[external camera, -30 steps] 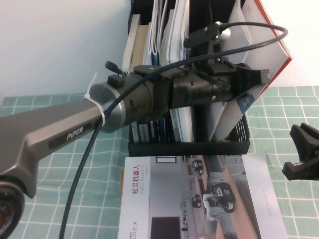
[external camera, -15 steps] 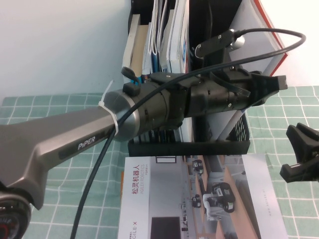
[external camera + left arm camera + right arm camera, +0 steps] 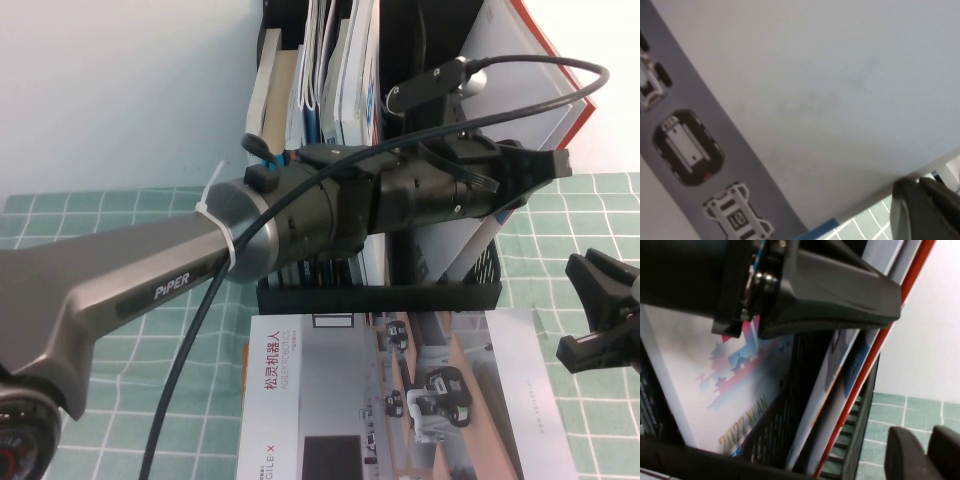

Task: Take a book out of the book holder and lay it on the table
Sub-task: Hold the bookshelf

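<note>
Mint-green cloth table w/ white grid lines carries the whole scene. The grey left arm stretches across it from the robot's left toward the black perforated plastic book holder, which stands upright at the rear centre of the table. A large booklet w/ grey indoor robot photo lies flat on the cloth just in front of the holder's low bar. A row of upright books & magazines fills the holder's left compartment. In the right compartment a grey-white red-edged book leans to the right, and beside it leans the thin white-covered booklet w/ small white vehicles on a band, not yet out of the holder. The left gripper sits at that leaning booklet, approx. mid-height above the right compartment; cannot tell if its fingers clamp it. The right gripper hovers over the table's right edge, near the holder's right side, fingers a little apart & empty.
</note>
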